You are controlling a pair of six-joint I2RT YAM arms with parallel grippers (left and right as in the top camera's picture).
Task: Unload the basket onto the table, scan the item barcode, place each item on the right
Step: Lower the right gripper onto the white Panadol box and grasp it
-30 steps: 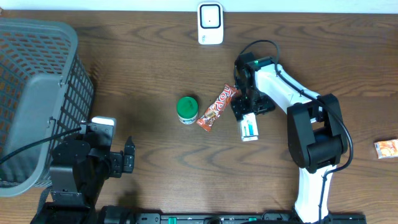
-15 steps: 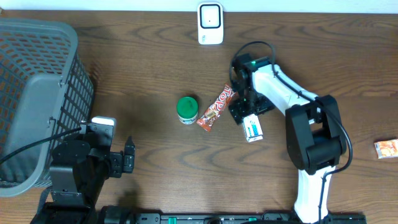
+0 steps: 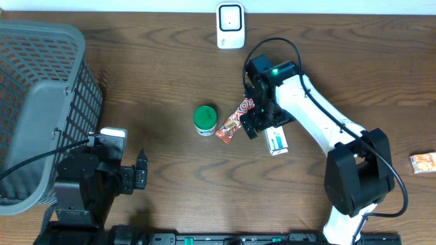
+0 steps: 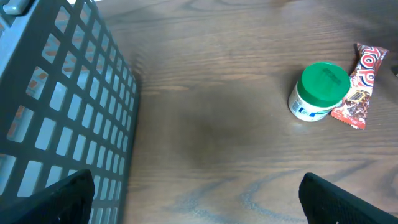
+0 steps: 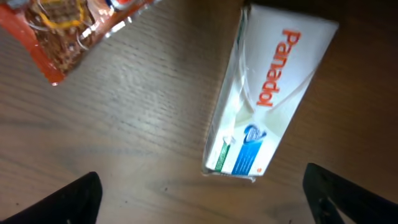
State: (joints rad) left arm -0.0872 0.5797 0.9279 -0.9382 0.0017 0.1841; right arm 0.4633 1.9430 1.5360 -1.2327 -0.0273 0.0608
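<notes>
A white Panadol box (image 3: 276, 141) lies flat on the wooden table, and in the right wrist view the box (image 5: 267, 99) sits above and between the fingertips, touched by neither. My right gripper (image 3: 261, 125) (image 5: 208, 199) hovers over it, open and holding nothing. A red candy bar (image 3: 231, 122) (image 5: 68, 31) lies just left of the box. The white barcode scanner (image 3: 230, 26) stands at the table's far edge. My left gripper (image 3: 139, 171) (image 4: 199, 202) rests open near the front left, away from the items.
A green-lidded jar (image 3: 205, 120) (image 4: 320, 90) stands left of the candy bar (image 4: 360, 81). A large grey mesh basket (image 3: 34, 102) (image 4: 56, 106) fills the left side. A small orange packet (image 3: 424, 162) lies at the far right edge.
The right gripper's jaws have spread wider and the arm has shifted left and up off the box, which has turned slightly on the table. The left arm has not moved.
</notes>
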